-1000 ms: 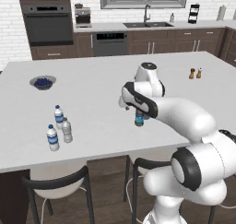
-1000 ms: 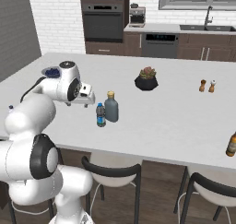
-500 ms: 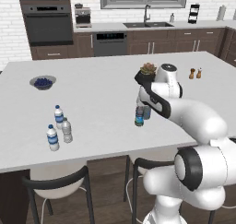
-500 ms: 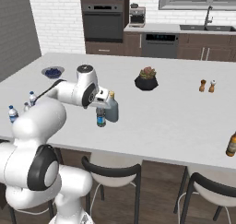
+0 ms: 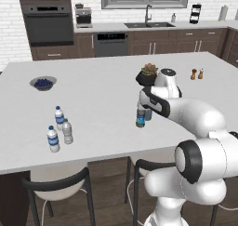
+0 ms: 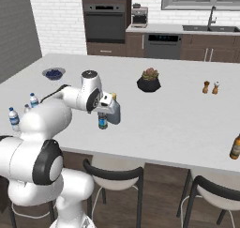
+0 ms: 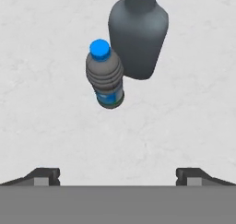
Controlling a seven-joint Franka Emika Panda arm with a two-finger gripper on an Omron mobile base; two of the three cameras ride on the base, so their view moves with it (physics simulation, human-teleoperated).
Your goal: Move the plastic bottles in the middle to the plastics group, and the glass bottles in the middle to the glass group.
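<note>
A small dark ribbed plastic bottle [image 7: 105, 78] with a blue cap and blue-green label stands mid-counter, touching or nearly touching a wider grey glass bottle [image 7: 138, 34] with a narrow neck. Both bottles, the dark one [image 5: 140, 118] and the grey one [image 6: 114, 114], stand upright under my hand. My gripper [image 7: 118, 177] hangs open above them, looking down, nothing between its fingertips [image 7: 44, 176]. At the counter's left end stand two blue-capped, blue-labelled water bottles [image 5: 59, 117] [image 5: 53, 139], with a small clear unlabelled bottle [image 5: 68, 131] between them.
A potted plant [image 5: 148, 74] sits just behind the middle bottles. Salt and pepper shakers [image 5: 197, 74] stand far right. At the back left is a bowl of blueberries [image 5: 42, 83]. A brown bottle [image 6: 236, 147] stands near the right front edge. Stools line the near side.
The arm has swung right, bringing the hand from left of the middle bottles to above them. The gripper has stayed open. The bottles have not moved.
</note>
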